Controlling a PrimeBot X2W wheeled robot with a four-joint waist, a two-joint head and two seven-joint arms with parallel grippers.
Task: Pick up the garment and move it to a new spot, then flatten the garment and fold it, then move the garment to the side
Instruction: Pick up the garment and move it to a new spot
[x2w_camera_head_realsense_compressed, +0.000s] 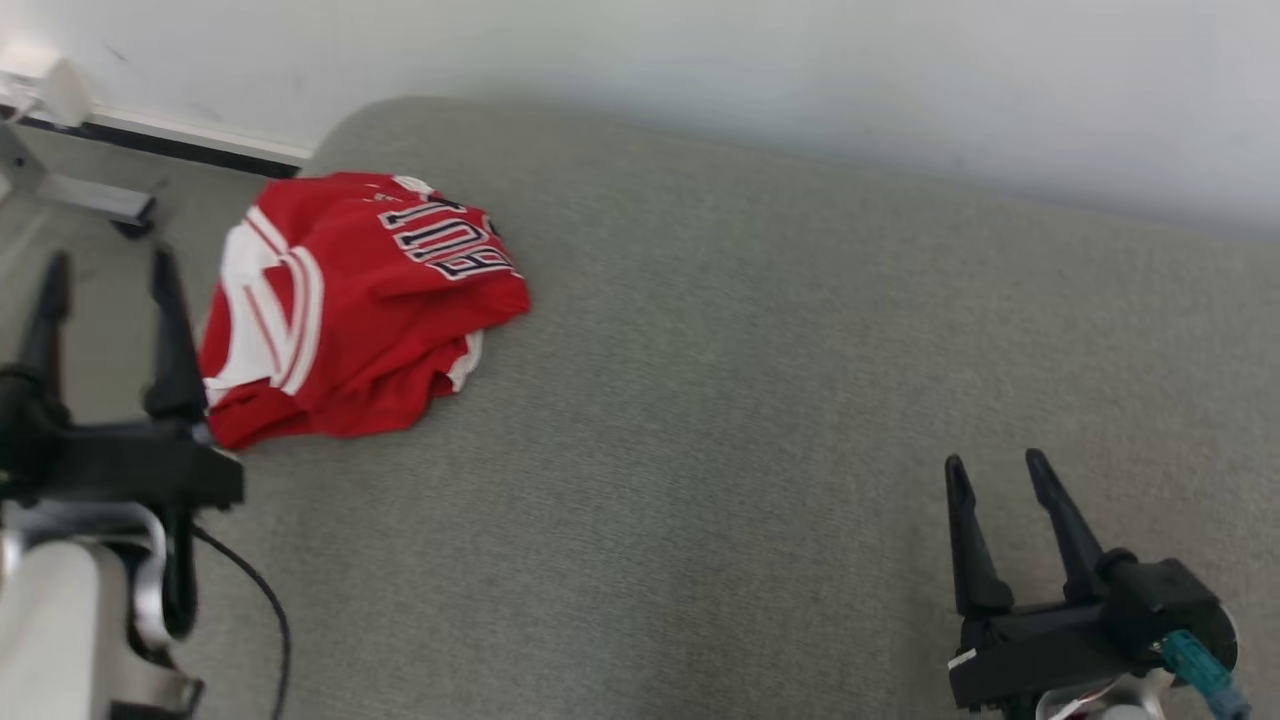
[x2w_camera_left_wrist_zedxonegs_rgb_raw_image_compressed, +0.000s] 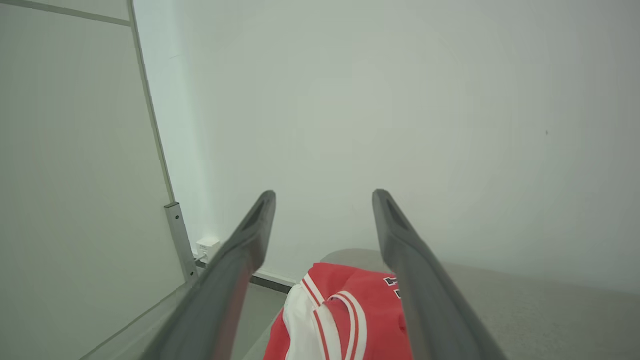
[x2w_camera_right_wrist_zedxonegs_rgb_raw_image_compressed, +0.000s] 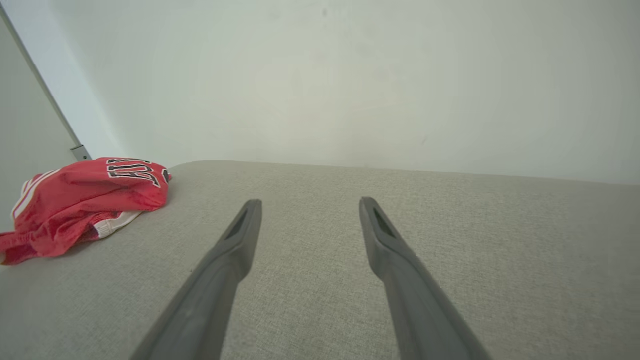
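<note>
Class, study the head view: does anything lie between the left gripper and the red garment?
Nothing visible does. The open left gripper sits right beside the red garment at the left end of the grey surface.

— What stands at the back?
— A plain white wall (x2w_camera_head_realsense_compressed: 800, 60), evenly lit, with a dark skirting strip (x2w_camera_head_realsense_compressed: 180, 150) at its foot.
— And in front of it?
— A broad grey fabric-covered surface (x2w_camera_head_realsense_compressed: 750, 400) with a rounded corner. To its left are grey floor (x2w_camera_head_realsense_compressed: 205, 200) and a metal frame foot (x2w_camera_head_realsense_compressed: 90, 195).
</note>
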